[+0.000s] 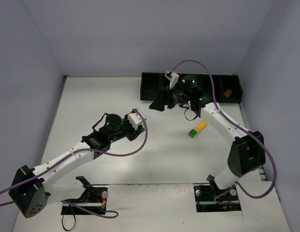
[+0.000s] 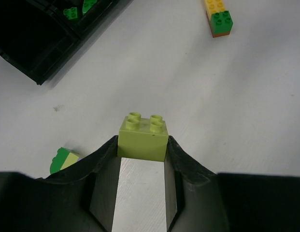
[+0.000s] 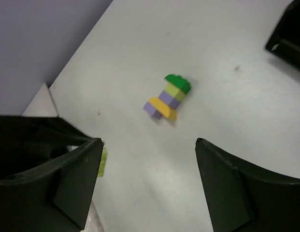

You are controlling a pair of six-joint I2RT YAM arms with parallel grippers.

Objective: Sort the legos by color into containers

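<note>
Left fingers (image 2: 104,164) around lime green brick (image 2: 142,137), right fingers (image 3: 77,183) apart

The right gripper (image 3: 149,145) hangs wide open above the table (image 3: 140,43), its dark fingers (image 3: 75,183) filling the bottom corners. Beyond them a stack (image 3: 167,98) of green, lime, lavender and yellow bricks lies on the table. A black tray (image 3: 291,31) corner shows top right.

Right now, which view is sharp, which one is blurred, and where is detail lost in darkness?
Left wrist: the lime green brick is crisp, evenly lit. Right wrist: the mixed brick stack looks soft, and the near fingers are dark and blurred. Top external: even light, but the black tray swallows detail.
</note>
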